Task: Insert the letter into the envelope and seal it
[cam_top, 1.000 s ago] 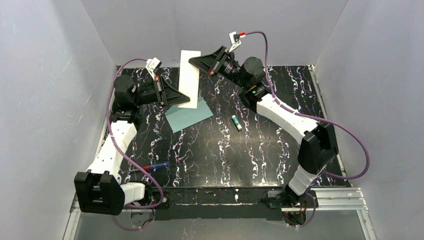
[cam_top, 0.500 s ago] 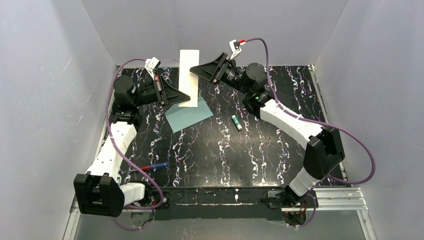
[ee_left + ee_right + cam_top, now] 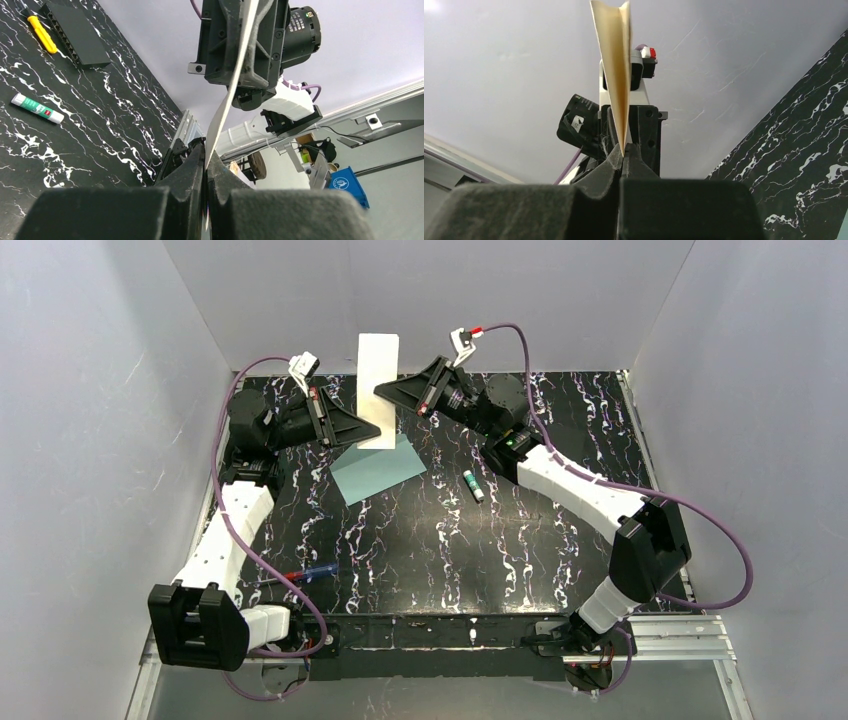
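Since a second ago the right gripper (image 3: 381, 392) has slid lower along the letter (image 3: 378, 365), its arm's elbow has swung out to the right, and the sheet has risen a little and stands straighter. Now the letter is held upright at the far middle of the table (image 3: 450, 560), pinched from both sides. The left gripper (image 3: 371, 435) is clenched on the sheet's lower left edge. The right gripper is clenched on its right edge, higher up. In the left wrist view the sheet shows edge-on as a thin pale line, rising from between the closed jaws and crossing in front of the other gripper. In the right wrist view it is tan and slightly bowed, climbing from the pressed-together jaws, with the left gripper just behind it. The envelope (image 3: 380, 472) lies flat on the table below, teal and turned at an angle. From above, the letter's lower end overlaps the envelope's far corner, but I cannot tell whether they touch. A glue stick (image 3: 473, 485) lies near the envelope, to its right. A pen (image 3: 305, 574) lies well apart at the near left. The left wrist view also shows a black block (image 3: 75, 35) with a yellow-handled screwdriver (image 3: 42, 34) touching its edge.
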Robot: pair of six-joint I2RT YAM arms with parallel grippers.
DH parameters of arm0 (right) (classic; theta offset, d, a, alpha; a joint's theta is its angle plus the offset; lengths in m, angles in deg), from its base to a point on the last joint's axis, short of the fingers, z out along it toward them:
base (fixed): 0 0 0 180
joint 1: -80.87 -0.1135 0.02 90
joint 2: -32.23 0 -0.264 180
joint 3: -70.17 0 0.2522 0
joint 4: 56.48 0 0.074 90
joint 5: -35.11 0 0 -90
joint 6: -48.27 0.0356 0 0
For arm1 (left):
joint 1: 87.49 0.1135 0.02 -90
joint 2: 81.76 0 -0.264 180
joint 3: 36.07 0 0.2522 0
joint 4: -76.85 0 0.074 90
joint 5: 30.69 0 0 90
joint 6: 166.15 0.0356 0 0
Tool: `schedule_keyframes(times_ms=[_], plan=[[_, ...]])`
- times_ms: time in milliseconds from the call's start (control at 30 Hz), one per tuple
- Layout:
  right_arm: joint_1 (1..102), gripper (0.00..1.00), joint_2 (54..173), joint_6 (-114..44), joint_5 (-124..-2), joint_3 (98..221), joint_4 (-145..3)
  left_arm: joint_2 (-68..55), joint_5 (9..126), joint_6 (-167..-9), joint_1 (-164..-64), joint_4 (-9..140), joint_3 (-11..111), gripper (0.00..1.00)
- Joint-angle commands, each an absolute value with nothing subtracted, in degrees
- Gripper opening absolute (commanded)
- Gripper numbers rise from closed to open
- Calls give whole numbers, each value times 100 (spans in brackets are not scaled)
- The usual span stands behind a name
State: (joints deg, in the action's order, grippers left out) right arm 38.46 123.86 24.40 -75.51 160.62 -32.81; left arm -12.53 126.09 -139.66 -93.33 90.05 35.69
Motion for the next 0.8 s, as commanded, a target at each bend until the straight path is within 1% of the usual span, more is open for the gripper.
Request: schedule_keyframes(times_ms=[0,100,133,200,267,333,400,500,600,667,767], plan=[[3842,1,12142,2305,-7291,16128,-3283,-1285,12549,-14052,-9365,9075,3790,15],[3844,1,12022,1786,-6902,16223,-4165,-1315,12479,-13983,-9360,9020,3655,41],[3847,1,11982,1531,-6721,16296,-4605,-1316,12445,-13875,-9356,8886,3603,46],[3851,1,11916,1080,-6234,16474,-5616,-1336,12339,-13506,-9341,8324,3519,55],[3875,1,11872,736,-5610,16622,-6618,-1330,12063,-12736,-9329,7274,3527,60],[3934,1,11842,579,-5052,16649,-7395,-1238,11234,-11372,-9328,5253,3885,65],[4020,1,11821,448,-4756,16590,-7941,-1040,10180,-10353,-9348,3598,4293,66],[4204,1,11865,37,-4865,16378,-8062,-586,8802,-9766,-9346,2293,4633,66],[4328,1,12191,-596,-5164,16534,-8124,-312,8209,-10003,-9347,2192,4491,66],[4368,1,12510,-984,-5194,16795,-8258,-183,8031,-10336,-9348,2528,4289,66],[4370,1,12762,-1356,-5113,17029,-8251,201,7344,-10677,-9346,2811,4350,66]])
